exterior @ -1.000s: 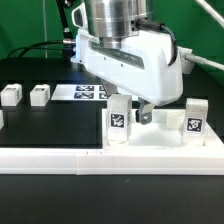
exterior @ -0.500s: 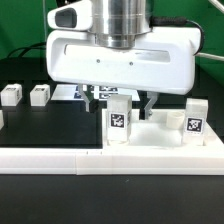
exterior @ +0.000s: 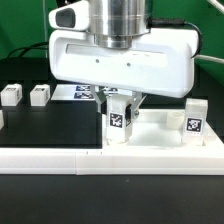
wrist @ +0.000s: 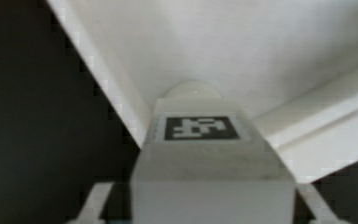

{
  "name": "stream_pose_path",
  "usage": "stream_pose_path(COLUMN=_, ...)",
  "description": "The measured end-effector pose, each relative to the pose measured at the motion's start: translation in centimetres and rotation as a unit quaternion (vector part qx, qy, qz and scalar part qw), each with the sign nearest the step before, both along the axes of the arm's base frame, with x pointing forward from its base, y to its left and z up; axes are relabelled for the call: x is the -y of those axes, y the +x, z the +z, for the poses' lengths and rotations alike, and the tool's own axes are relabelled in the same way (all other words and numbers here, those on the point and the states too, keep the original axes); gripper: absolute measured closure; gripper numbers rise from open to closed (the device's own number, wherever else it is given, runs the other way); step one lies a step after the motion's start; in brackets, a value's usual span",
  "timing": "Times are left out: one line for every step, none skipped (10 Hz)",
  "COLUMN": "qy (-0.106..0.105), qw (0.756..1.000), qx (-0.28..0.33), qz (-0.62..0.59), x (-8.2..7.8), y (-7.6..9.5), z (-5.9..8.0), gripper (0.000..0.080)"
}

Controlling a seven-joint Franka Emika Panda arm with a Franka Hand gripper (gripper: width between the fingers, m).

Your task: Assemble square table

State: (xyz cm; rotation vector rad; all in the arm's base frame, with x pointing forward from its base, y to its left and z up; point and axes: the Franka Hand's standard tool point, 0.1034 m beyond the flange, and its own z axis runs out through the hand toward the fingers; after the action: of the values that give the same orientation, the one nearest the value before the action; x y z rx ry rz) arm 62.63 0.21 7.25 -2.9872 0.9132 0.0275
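The square table's white tray-like top (exterior: pixel 155 137) lies at the exterior view's right. A white tagged leg (exterior: pixel 119 120) stands upright at its near left corner, and a second leg (exterior: pixel 193 118) stands at the near right corner. My gripper (exterior: pixel 119 103) hangs straight over the left leg, with a finger on each side of its upper part. In the wrist view the leg (wrist: pixel 202 170) fills the space between the fingers (wrist: pixel 101 203), with the black finger pads against both sides, so the gripper (wrist: pixel 202 208) is closed on it. The top (wrist: pixel 247 50) lies beyond it.
Two loose white legs (exterior: pixel 12 95) (exterior: pixel 40 95) stand on the black table at the exterior view's left. The marker board (exterior: pixel 84 92) lies to the right of them. A long white rail (exterior: pixel 90 159) runs along the front edge.
A second ago the hand was turned at an angle beside the leg. It has squared up, and its fingers have drawn in from wide apart to close on both sides of the leg.
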Motion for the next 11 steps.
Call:
stream_pose_path(qy=0.0, qw=0.999, qx=-0.001, qz=-0.034, x=0.02, y=0.0, z=-0.01, gripper=0.0509)
stream_pose_path(qy=-0.001, qw=0.998, qx=-0.002, qz=-0.066, x=0.04, y=-0.01, z=-0.02, gripper=0.0509)
stream_pose_path(qy=-0.001, qw=0.996, qx=-0.002, qz=-0.092, x=0.05, y=-0.02, z=-0.02, gripper=0.0509)
stream_pose_path(qy=-0.003, qw=0.987, qx=-0.001, qz=-0.158, x=0.08, y=0.07, z=-0.07, gripper=0.0509)
stream_pose_path(qy=-0.006, qw=0.976, qx=0.0, qz=-0.218, x=0.1, y=0.15, z=-0.09, gripper=0.0509)
stream_pose_path(qy=-0.005, qw=0.962, qx=-0.001, qz=-0.275, x=0.14, y=0.12, z=-0.12, gripper=0.0509)
stream_pose_path(qy=0.0, qw=0.933, qx=-0.003, qz=-0.361, x=0.2, y=0.05, z=-0.14, gripper=0.0509)
stream_pose_path(qy=0.005, qw=0.903, qx=-0.004, qz=-0.429, x=0.28, y=-0.07, z=-0.17, gripper=0.0509)
stream_pose_path(qy=0.025, qw=0.877, qx=-0.007, qz=-0.479, x=0.52, y=-0.22, z=-0.26, gripper=0.0509)
stream_pose_path(qy=0.054, qw=0.847, qx=-0.008, qz=-0.529, x=0.83, y=-0.48, z=-0.32, gripper=0.0509)
stream_pose_path(qy=0.081, qw=0.807, qx=-0.01, qz=-0.585, x=0.91, y=-0.7, z=-0.34, gripper=0.0509)
